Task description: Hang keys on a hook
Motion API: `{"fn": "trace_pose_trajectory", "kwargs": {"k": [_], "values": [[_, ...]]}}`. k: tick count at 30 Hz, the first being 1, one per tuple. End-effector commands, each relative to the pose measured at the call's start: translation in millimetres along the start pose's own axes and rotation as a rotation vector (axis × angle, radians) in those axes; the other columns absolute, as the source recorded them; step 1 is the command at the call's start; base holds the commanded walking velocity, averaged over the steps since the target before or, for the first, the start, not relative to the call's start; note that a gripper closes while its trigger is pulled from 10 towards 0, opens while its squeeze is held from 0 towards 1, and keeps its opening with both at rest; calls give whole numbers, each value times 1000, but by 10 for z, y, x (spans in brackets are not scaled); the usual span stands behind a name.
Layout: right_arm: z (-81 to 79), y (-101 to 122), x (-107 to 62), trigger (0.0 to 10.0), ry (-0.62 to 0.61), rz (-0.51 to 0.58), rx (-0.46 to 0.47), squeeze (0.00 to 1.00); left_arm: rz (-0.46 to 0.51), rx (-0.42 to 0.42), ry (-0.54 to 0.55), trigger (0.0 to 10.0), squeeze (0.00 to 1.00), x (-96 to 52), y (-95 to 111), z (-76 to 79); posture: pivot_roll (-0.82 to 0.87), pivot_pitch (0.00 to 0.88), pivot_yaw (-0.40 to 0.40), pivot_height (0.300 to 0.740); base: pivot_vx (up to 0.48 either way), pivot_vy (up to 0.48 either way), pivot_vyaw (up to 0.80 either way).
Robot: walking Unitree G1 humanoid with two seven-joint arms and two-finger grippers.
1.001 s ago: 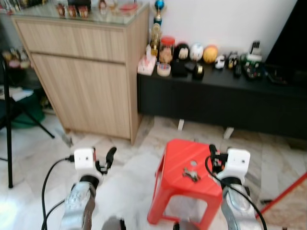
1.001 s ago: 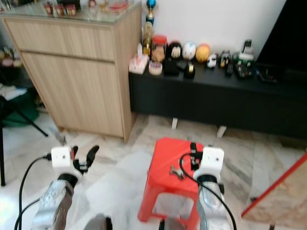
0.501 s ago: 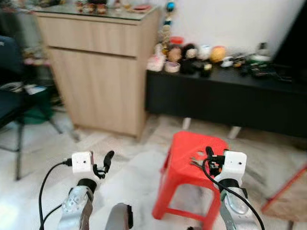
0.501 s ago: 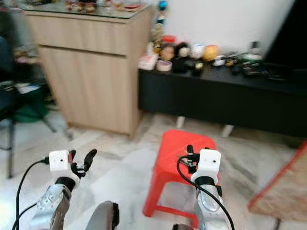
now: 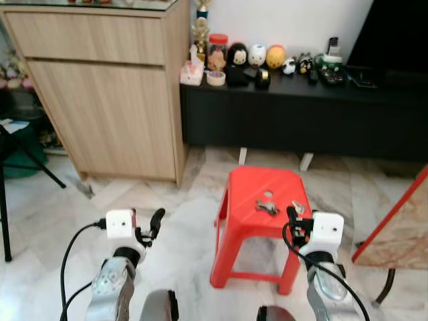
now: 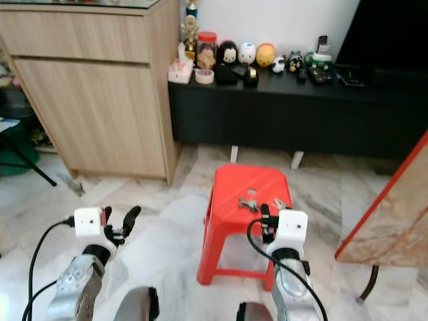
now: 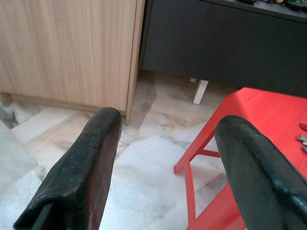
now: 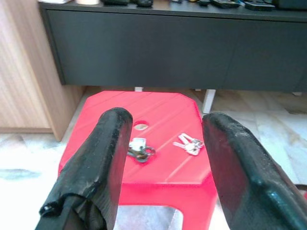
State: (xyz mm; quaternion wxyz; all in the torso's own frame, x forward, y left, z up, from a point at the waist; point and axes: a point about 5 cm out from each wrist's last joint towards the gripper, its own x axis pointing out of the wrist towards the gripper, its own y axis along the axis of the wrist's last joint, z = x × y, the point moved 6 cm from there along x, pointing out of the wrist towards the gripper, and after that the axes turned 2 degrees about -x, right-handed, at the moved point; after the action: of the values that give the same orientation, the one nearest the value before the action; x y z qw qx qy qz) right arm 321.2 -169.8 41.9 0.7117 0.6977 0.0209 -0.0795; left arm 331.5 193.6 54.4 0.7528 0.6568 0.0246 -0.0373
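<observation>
- Right gripper [image 8: 160, 158]: fingers apart, empty, facing the red stool [image 5: 247, 200].
- Two key bunches [image 8: 188, 143] lie ahead, ungrasped.
- Left gripper [image 7: 170, 163]: spread, idle.
- Pickup and hanging remain.

Silver arms with white wrist blocks, looping black cables, seemingly matte black gripper fingers [image 8: 100, 158]

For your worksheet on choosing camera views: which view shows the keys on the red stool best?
The right wrist view: two key bunches lie sharp on the red stool, between the open right gripper fingers. Both eye views show them small; the left wrist view catches only an edge.
</observation>
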Motion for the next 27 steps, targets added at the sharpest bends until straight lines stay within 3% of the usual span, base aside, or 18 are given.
{"fn": "trace_pose_trajectory", "kwargs": {"k": [1,11,15,27], "values": [[10,78,28,10000,-3,25,3,0,15,-10,-15,10000,0,30,55,44,-34,16,-66,626,244,0,0],[-35,103,20,10000,31,40,-45,0,18,-12,-19,10000,0,38,64,55,-34,16,-65,626,244,0,0],[-46,112,20,10000,33,44,-43,0,18,-11,-18,10000,0,37,65,55,-32,16,-67,626,247,0,463],[0,70,16,10000,14,26,-28,0,20,-14,-21,10000,0,41,67,67,-34,17,-68,626,245,0,0]]}}
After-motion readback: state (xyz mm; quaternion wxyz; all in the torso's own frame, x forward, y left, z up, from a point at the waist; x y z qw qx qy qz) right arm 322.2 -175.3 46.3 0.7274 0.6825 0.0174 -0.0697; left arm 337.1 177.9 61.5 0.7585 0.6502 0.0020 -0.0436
